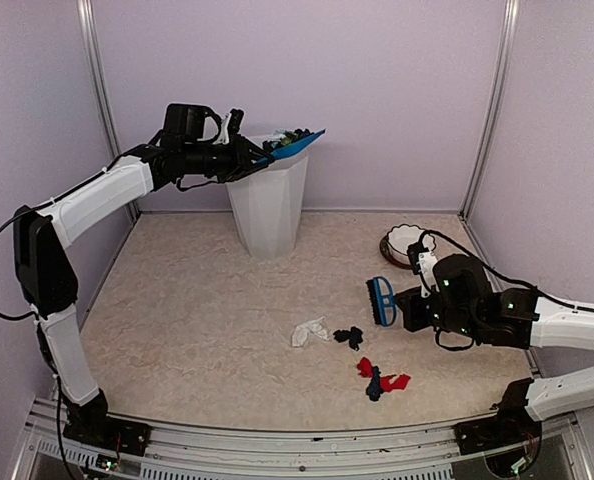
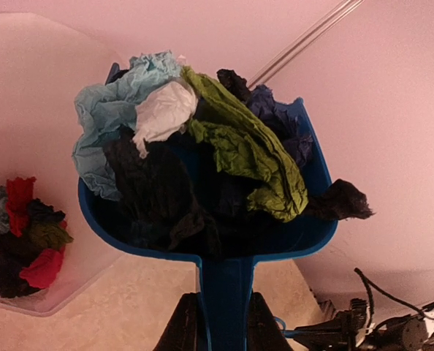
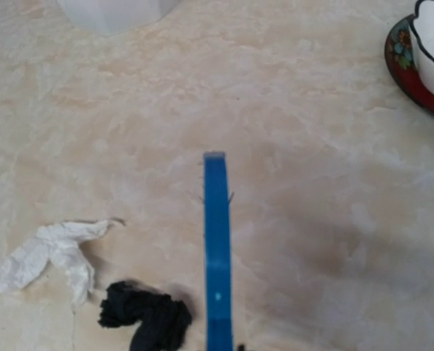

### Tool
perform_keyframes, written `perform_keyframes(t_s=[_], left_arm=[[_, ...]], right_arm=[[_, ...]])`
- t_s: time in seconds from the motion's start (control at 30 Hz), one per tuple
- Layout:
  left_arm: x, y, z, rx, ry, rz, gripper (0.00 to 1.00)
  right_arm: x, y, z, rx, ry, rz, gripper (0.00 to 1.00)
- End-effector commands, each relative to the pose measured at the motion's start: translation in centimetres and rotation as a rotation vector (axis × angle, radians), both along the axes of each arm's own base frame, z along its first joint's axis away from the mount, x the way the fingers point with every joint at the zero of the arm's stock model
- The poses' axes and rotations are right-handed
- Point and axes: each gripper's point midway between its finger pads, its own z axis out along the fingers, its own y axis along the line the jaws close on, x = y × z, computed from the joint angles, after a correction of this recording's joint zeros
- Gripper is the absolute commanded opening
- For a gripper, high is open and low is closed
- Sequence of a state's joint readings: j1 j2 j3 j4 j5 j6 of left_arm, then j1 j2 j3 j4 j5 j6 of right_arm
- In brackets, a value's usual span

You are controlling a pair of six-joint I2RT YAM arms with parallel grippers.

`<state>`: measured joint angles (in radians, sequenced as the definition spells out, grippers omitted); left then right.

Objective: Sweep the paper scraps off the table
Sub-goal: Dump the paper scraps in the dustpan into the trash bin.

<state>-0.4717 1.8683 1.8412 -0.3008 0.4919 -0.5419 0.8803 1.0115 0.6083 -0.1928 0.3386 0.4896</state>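
My left gripper (image 1: 239, 156) is shut on the handle of the blue dustpan (image 1: 295, 145), held over the rim of the white bin (image 1: 269, 205). In the left wrist view the dustpan (image 2: 228, 289) is heaped with paper scraps (image 2: 224, 142) in green, light blue, white and black. More scraps (image 2: 23, 238) lie inside the bin. My right gripper (image 1: 409, 305) is shut on the blue brush (image 1: 381, 300), which shows as a blue bar (image 3: 217, 256) in the right wrist view. On the table (image 1: 197, 310) lie a white scrap (image 1: 308, 331), a black scrap (image 1: 350, 337) and red scraps (image 1: 380, 379).
A white scalloped bowl (image 1: 407, 240) on a red patterned plate (image 3: 407, 62) stands at the back right, beyond the brush. Lilac walls with metal posts close in the table on three sides. A metal rail runs along the front edge.
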Motion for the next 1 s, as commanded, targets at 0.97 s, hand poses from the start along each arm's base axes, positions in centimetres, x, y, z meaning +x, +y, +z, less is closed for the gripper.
perform_keyframes(t_s=[0.97], left_arm=[[1.0,0.5,6.6,-0.916,0.390,-0.238,0.00]], right_arm=[[0.0,0.4,1.4,0.107,-0.004,-0.008,0.00]])
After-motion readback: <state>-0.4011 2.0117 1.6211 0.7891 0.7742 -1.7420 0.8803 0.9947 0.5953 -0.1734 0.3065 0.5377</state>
